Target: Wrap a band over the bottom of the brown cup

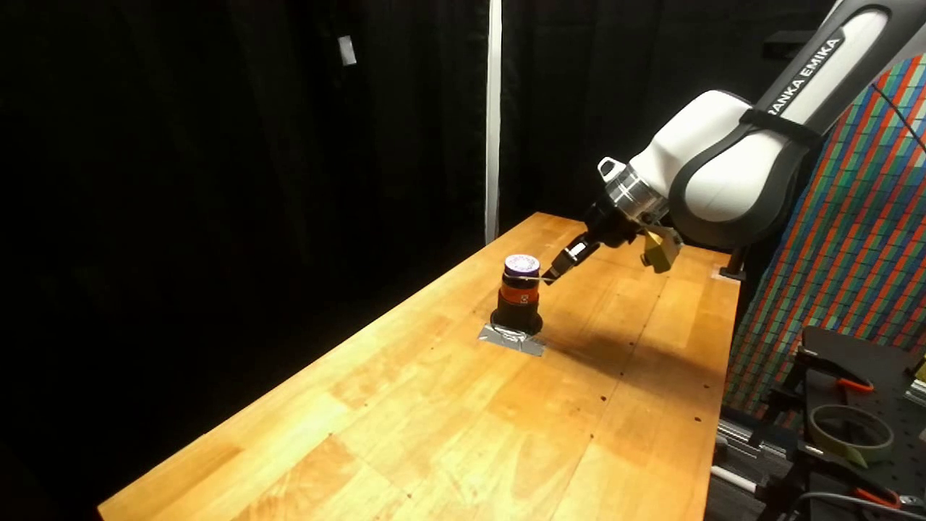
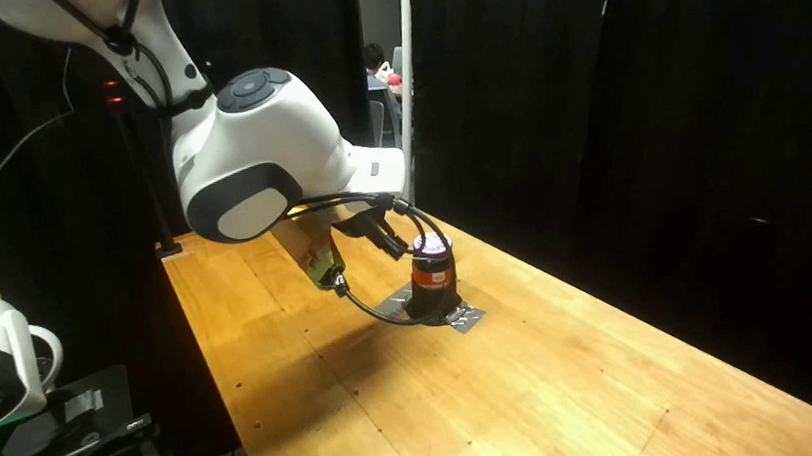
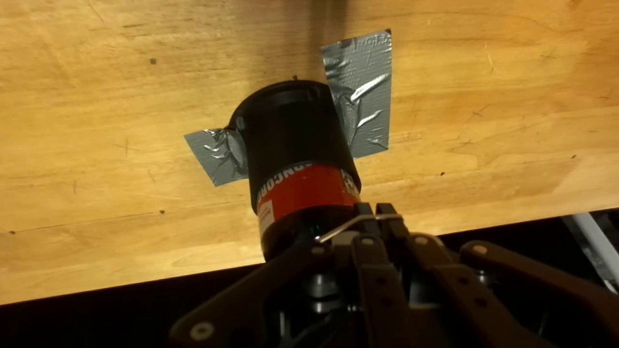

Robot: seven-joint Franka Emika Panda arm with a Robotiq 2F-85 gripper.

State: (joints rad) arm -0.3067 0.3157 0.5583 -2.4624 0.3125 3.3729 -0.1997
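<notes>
The brown cup [image 1: 519, 316] stands upright on the wooden table, dark with an orange-red ring and a pale printed disc on top. It also shows in the other views [image 2: 433, 300] [image 3: 295, 135]. A thin pale band [image 1: 532, 278] lies across the cup's upper part, above the orange ring, and runs taut to my gripper [image 1: 550, 278]. In the wrist view the band [image 3: 345, 226] passes over both fingertips of my gripper [image 3: 375, 210], which stand close together with a narrow gap. My gripper [image 2: 399, 250] is beside the cup's top. The band's far side is hidden.
Grey tape [image 3: 365, 96] sticks to the wooden table [image 1: 434, 434] at the cup's base. A black cable [image 2: 380, 315] loops down from my wrist and passes in front of the cup. Black curtains [image 1: 217, 181] hang behind the table. A tape roll [image 1: 850, 433] lies on a side cart.
</notes>
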